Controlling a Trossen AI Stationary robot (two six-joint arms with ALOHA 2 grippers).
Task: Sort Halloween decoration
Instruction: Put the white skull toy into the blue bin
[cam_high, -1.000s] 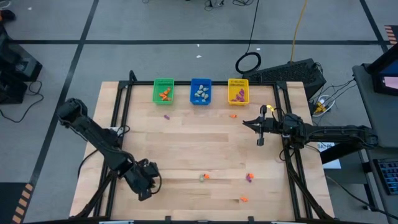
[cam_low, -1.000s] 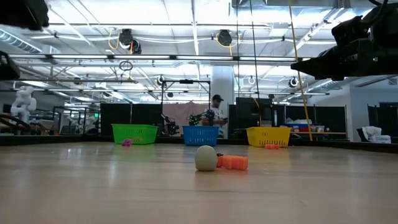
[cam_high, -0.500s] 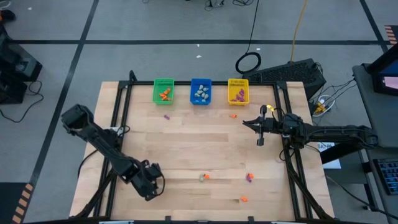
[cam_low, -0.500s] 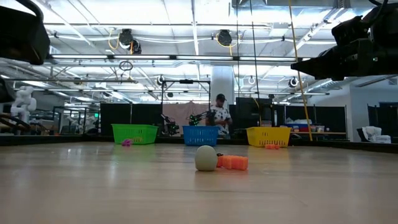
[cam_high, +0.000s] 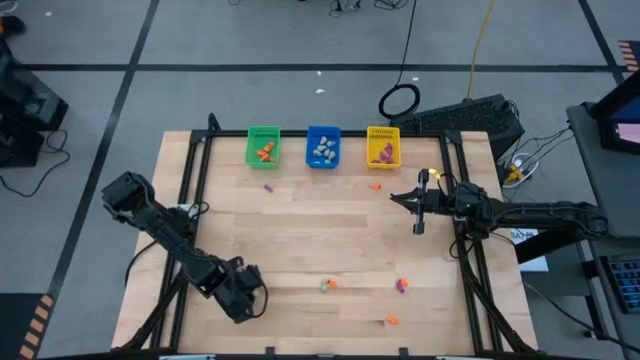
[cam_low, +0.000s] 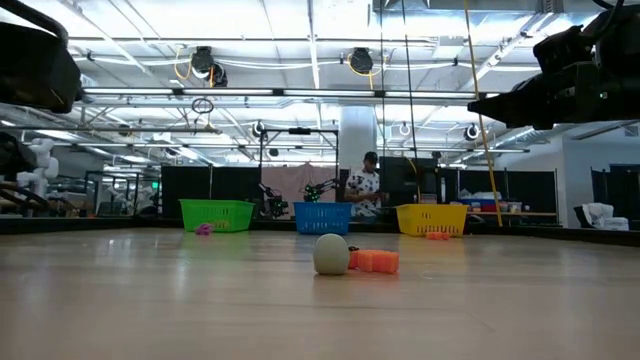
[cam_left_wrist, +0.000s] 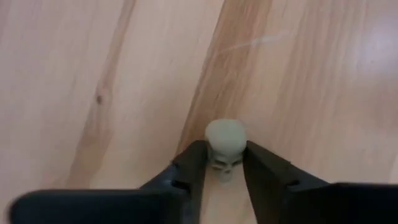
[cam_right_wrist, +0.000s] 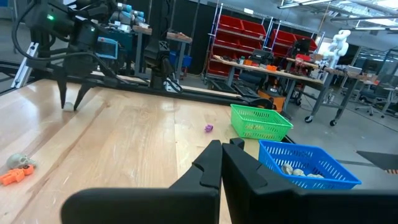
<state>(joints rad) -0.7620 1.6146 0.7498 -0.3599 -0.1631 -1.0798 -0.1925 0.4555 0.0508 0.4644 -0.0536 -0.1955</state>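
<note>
The left gripper (cam_left_wrist: 225, 163), at the table's (cam_high: 300, 230) near left corner, pinches a pale grey skull trinket (cam_left_wrist: 224, 147) between its two fingers. The right gripper (cam_high: 418, 228) hangs at the right edge, fingers closed on nothing. Another skull (cam_low: 331, 254) touches an orange trinket (cam_low: 376, 261) mid-table, near side

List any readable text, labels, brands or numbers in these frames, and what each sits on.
None readable.
Green bin, blue bin, yellow bin: no labels visible.
Pale skull trinket between the left gripper fingers: no marking.
Right gripper: no lettering visible.
Red shelf bins in the room behind: any labels too small to read.
</note>
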